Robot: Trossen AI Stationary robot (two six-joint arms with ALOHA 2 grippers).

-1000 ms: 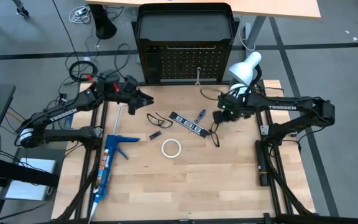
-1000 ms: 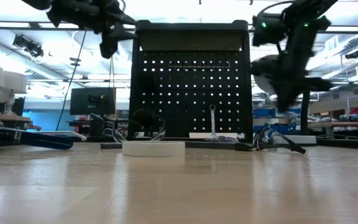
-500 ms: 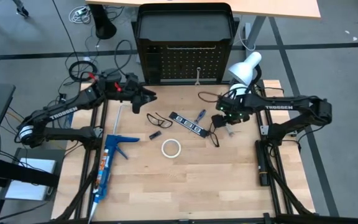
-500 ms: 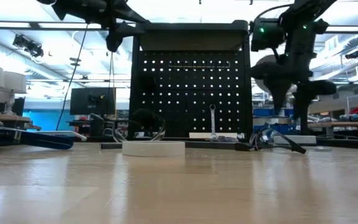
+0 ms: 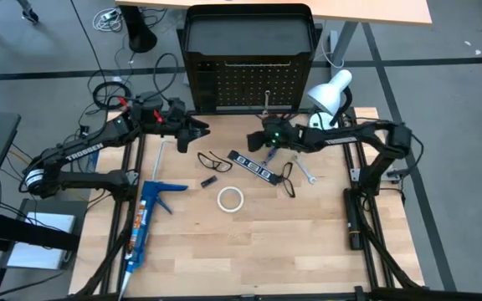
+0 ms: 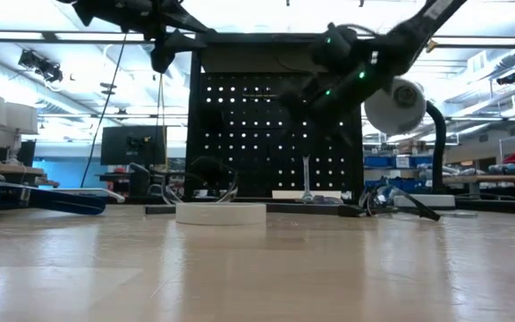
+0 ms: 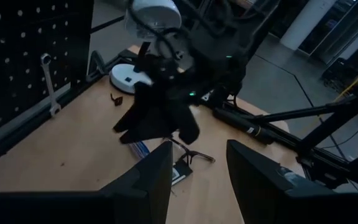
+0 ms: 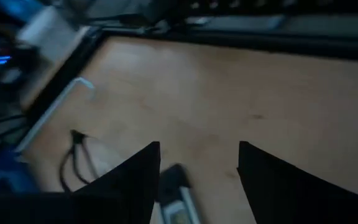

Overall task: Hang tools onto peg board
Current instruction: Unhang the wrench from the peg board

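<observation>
The black peg board stands upright at the table's far edge. One silver wrench is upright against its panel. Another silver wrench lies flat on the table. My right gripper hovers open, slanting down, over the far end of the black strip with white marks, beside the blue-handled screwdriver; nothing is between its fingers. My left gripper is open and raised at the far left, and nothing is between its fingers either. The white tape ring and a pair of black-framed eyeglasses lie mid-table.
A white desk lamp stands at the far right corner. A blue caulking gun and a silver L-shaped rod lie on the left. Another pair of eyeglasses lies near the flat wrench. Bare wood fills the near half.
My right gripper has swung from the right side toward the table's left and far edge, tipping from pointing down to slanting. It has let go of a silver wrench, which now lies flat on the table where the gripper was.
</observation>
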